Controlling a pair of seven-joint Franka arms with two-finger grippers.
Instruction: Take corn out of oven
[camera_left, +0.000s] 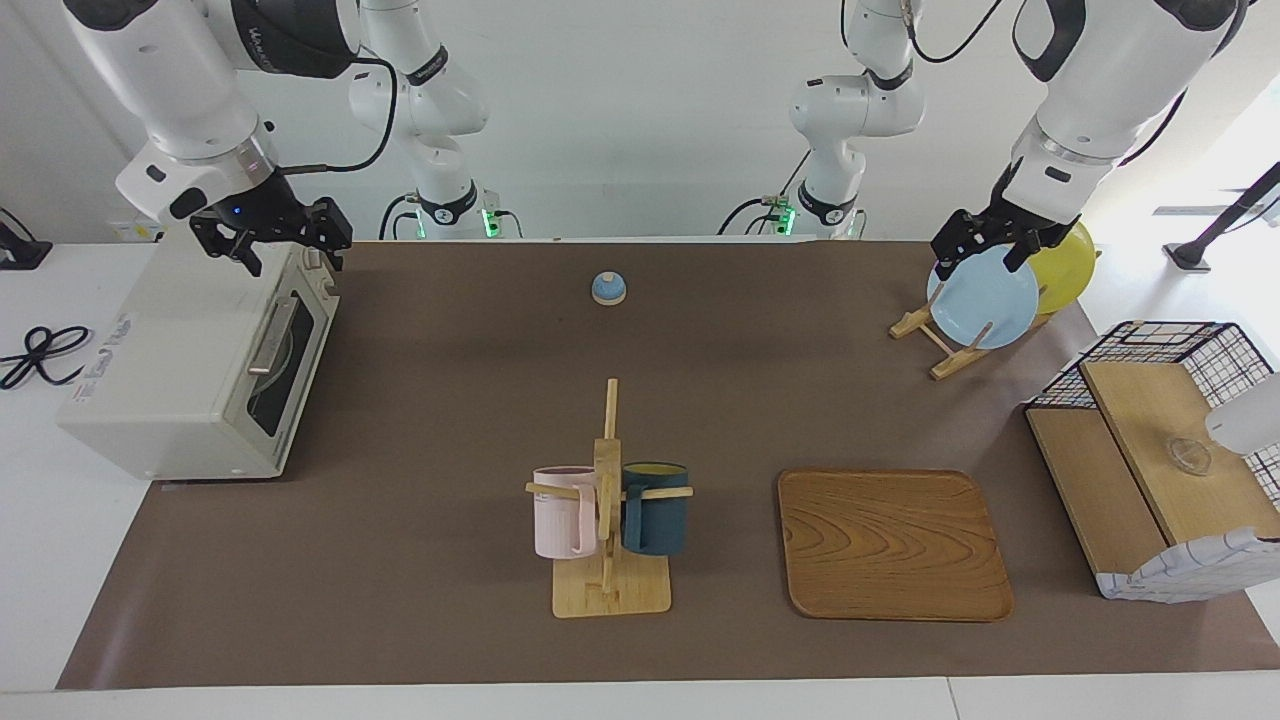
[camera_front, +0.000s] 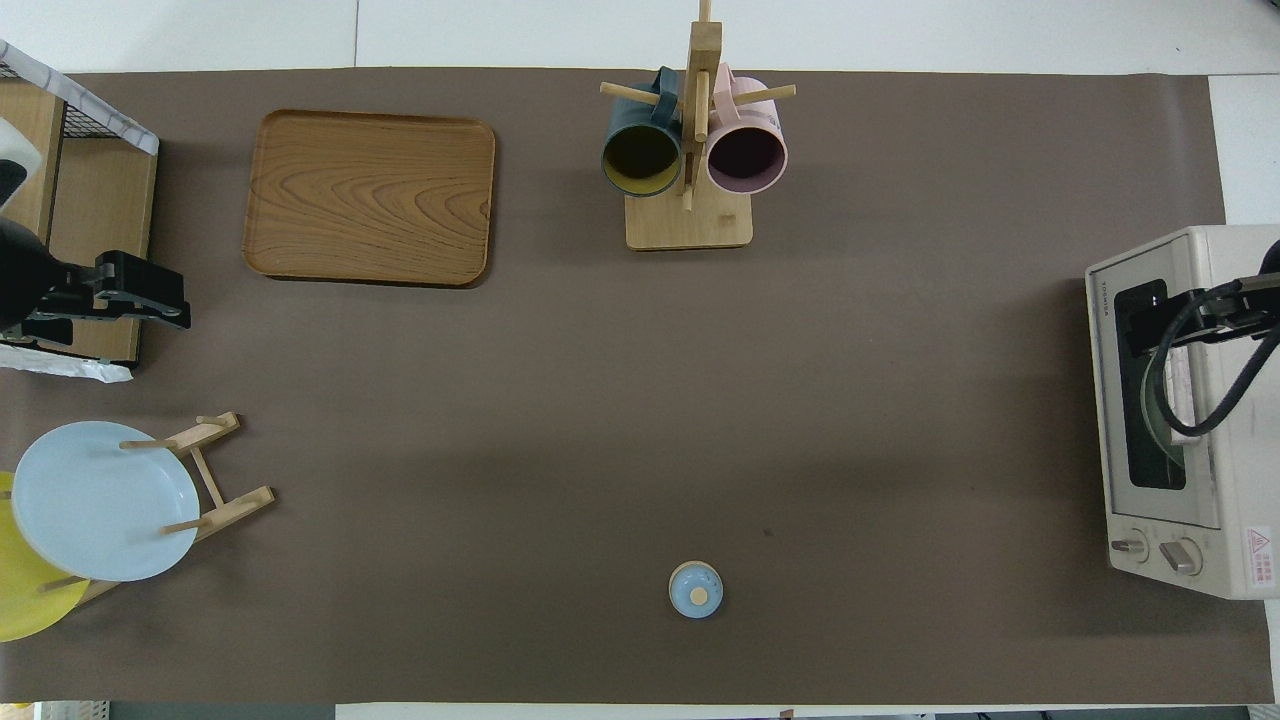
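The cream-white oven (camera_left: 170, 370) stands at the right arm's end of the table, and its dark glass door with the metal bar handle (camera_left: 272, 335) is closed. It also shows in the overhead view (camera_front: 1170, 530). The corn is hidden; no yellow cob shows through the window. My right gripper (camera_left: 290, 245) is open and empty, just above the oven's top front edge, at the end farther from the robots; it also shows in the overhead view (camera_front: 1215, 310). My left gripper (camera_left: 985, 258) is open and empty, raised at the wire basket's edge; it also shows in the overhead view (camera_front: 150, 295).
A plate rack holds a blue plate (camera_left: 982, 297) and a yellow plate (camera_left: 1065, 268). A wire basket with wooden boards (camera_left: 1160, 440) stands at the left arm's end. A wooden tray (camera_left: 890, 545), a mug rack with two mugs (camera_left: 607, 500) and a small blue dome (camera_left: 608, 288) sit mid-table.
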